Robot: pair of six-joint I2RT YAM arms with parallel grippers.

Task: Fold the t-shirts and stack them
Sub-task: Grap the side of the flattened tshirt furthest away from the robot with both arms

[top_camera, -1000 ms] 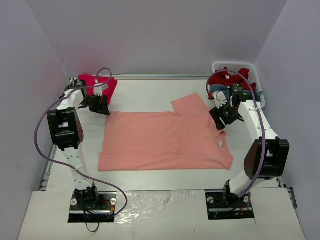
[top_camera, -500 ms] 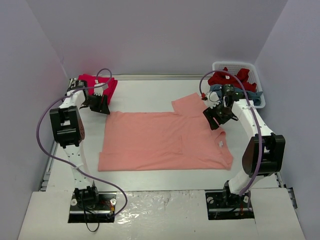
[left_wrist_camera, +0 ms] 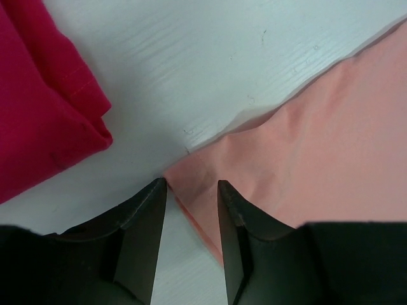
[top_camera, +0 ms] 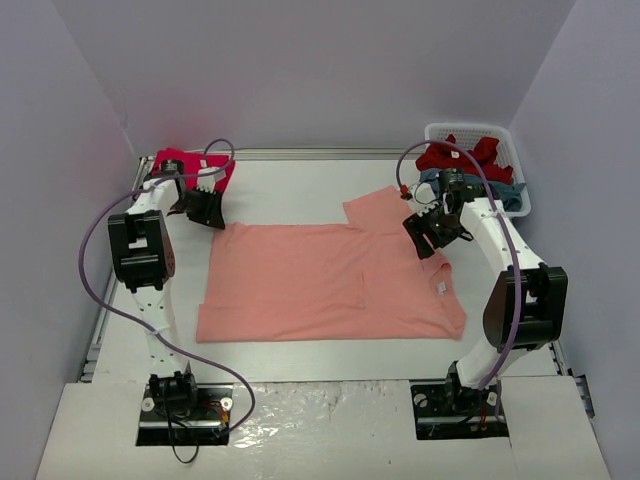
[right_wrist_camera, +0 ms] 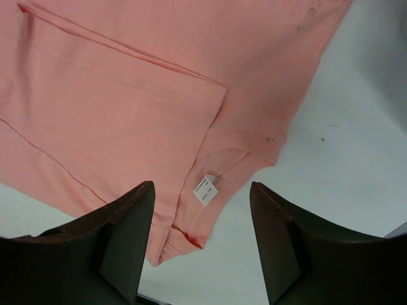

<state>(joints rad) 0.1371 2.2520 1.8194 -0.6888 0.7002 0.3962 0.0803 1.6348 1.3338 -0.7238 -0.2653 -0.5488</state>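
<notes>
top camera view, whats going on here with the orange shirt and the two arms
Two robot arms are working on folding t-shirts. The salmon t-shirt lies spread on the table. The left claw is at its far left corner, jaws open with the cloth corner between them. The right claw hovers open above the collar end, holding nothing. A folded red t-shirt lies in the far left corner; more shirts sit in the white basket.

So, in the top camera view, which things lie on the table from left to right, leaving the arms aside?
red t-shirt, folded → orange t-shirt, spread flat → white basket
</notes>
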